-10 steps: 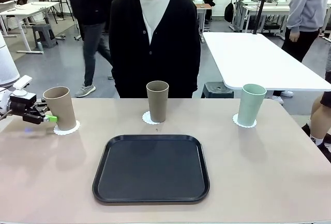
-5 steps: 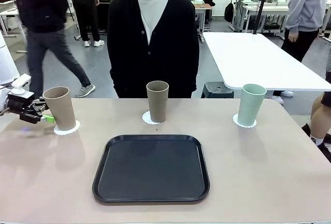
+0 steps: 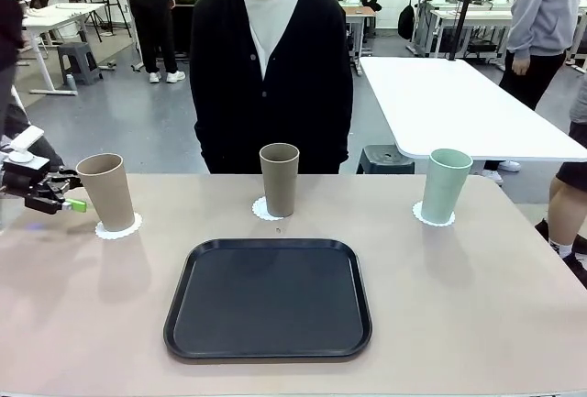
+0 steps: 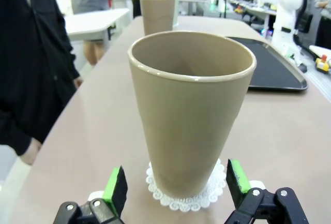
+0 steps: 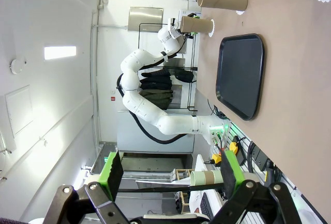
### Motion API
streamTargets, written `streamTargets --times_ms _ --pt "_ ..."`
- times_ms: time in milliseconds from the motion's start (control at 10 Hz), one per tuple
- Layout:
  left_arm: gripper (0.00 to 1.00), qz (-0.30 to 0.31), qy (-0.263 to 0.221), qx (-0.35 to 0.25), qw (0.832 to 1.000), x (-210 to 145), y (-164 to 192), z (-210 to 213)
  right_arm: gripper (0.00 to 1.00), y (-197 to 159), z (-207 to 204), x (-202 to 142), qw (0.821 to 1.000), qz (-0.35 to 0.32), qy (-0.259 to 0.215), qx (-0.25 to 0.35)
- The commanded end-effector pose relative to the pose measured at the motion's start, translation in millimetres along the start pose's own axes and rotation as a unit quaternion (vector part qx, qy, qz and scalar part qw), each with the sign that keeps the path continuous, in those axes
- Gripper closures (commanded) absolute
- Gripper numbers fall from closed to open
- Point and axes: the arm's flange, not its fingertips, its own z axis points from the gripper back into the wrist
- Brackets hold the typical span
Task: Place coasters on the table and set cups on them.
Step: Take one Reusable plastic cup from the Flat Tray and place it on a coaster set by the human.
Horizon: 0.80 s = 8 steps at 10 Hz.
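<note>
left tan cup (image 3: 107, 192): standing upright on its doily coaster (image 3: 118, 226) near the bench's left end, nothing touching it

same cup up close (image 4: 191, 111): in the left wrist view it sits dead centre between the two green pads (image 4: 116, 189), clear gap on both sides, coaster (image 4: 186, 192) poking out under the base

middle tan cup (image 3: 279, 179): upright on its coaster (image 3: 266, 210), far side of the bench, right in front of the person in the black cardigan (image 3: 273, 67)

mint green cup (image 3: 446, 184): upright on the third coaster (image 3: 432, 216), over toward the right end

bench (image 3: 477, 305): beige-tan top, all three cups lined up along its far half, well apart from each other

tray (image 3: 268, 298): black rounded-square one, sitting on the near side of the middle cup, nothing on it

left tool (image 3: 71, 204): just left of the left cup at about mid-height, jaws wide and holding nothing

right tool (image 5: 168, 172): jaws wide, nothing between the pads, off past the bench's end; its camera looks back down the bench at the tray (image 5: 240, 75) and the two tan cups

background: white table (image 3: 459, 104) behind on the right, a few people standing around farther back
</note>
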Motion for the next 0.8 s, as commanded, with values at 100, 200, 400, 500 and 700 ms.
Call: streamTargets --times_ms 100,200,400,500,700 --pt "0.00 -0.009 0.116 -0.007 0.993 13 -7 27 0.00 1 0 -1 1.000 0.005 0.002 0.005" --pt "0.00 -0.047 0.207 -0.017 0.977 45 -29 40 0.00 1 0 -1 1.000 0.005 0.002 0.005" --pt "0.00 -0.146 0.345 -0.032 0.927 116 -83 48 0.00 1 0 -1 1.000 0.005 0.002 0.005" --pt "0.00 -0.172 0.379 -0.033 0.909 144 -105 48 0.00 1 0 -1 1.000 0.005 0.002 0.005" --pt "0.00 -0.169 0.434 0.016 0.885 181 -143 27 0.00 1 0 -1 1.000 0.005 0.002 0.005"
